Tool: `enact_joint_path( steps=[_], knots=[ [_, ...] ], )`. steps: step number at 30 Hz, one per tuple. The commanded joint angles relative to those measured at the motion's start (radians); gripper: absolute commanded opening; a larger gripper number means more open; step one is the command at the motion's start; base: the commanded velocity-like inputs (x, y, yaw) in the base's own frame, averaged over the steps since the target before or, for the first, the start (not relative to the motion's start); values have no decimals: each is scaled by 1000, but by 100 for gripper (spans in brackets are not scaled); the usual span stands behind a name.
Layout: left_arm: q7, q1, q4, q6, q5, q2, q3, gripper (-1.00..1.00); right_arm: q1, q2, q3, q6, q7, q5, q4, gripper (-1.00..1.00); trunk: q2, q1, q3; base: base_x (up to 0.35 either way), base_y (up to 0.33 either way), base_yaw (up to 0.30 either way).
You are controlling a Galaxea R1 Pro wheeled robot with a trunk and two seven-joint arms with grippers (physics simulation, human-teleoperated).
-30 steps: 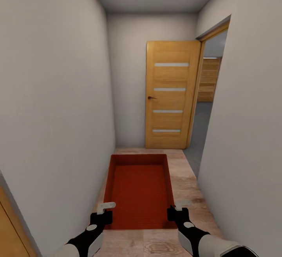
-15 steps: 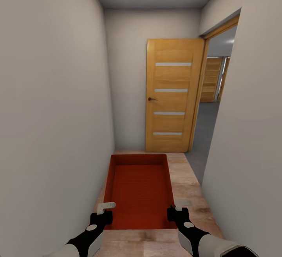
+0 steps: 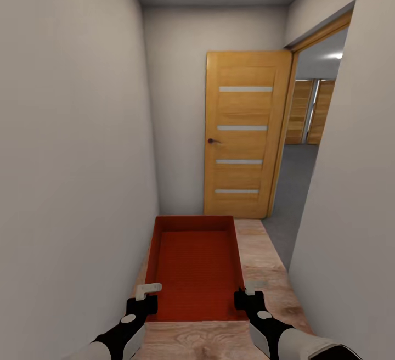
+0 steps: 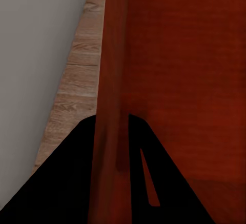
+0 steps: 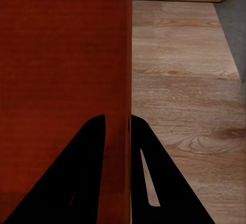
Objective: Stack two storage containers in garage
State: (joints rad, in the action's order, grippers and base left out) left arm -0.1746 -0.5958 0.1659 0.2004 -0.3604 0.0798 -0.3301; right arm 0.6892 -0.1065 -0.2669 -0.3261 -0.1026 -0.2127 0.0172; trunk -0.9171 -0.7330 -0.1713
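Both arms reach forward; the left pincer (image 3: 144, 301) and right pincer (image 3: 247, 296) each squeeze a side wall of the smooth orange-red storage container (image 3: 196, 264).

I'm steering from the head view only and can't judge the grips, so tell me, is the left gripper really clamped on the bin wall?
Observer: Yes. In the left wrist view, the left gripper straddles the storage container wall, one finger on each side.
Operator: And the right one?
Observer: Same: the right gripper pinches the opposite wall, with wood flooring beside it.
Operator: Anything on the floor near that side?
Observer: Grey flooring starts at the doorway corner.
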Motion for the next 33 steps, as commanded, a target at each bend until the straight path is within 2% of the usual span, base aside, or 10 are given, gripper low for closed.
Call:
enact_joint_path(
  steps=[1, 33],
  knots=[
    [-11, -1, 3, 3, 5, -14, 25, -100, 1, -1, 69, 1, 3, 13, 1, -100, -1, -1, -1, 322, 0, 0],
    [-11, -1, 3, 4, 5, -14, 25, -100, 1, -1, 69, 0, 3, 13, 1, -100, -1, -1, -1, 322, 0, 0]
  ],
)
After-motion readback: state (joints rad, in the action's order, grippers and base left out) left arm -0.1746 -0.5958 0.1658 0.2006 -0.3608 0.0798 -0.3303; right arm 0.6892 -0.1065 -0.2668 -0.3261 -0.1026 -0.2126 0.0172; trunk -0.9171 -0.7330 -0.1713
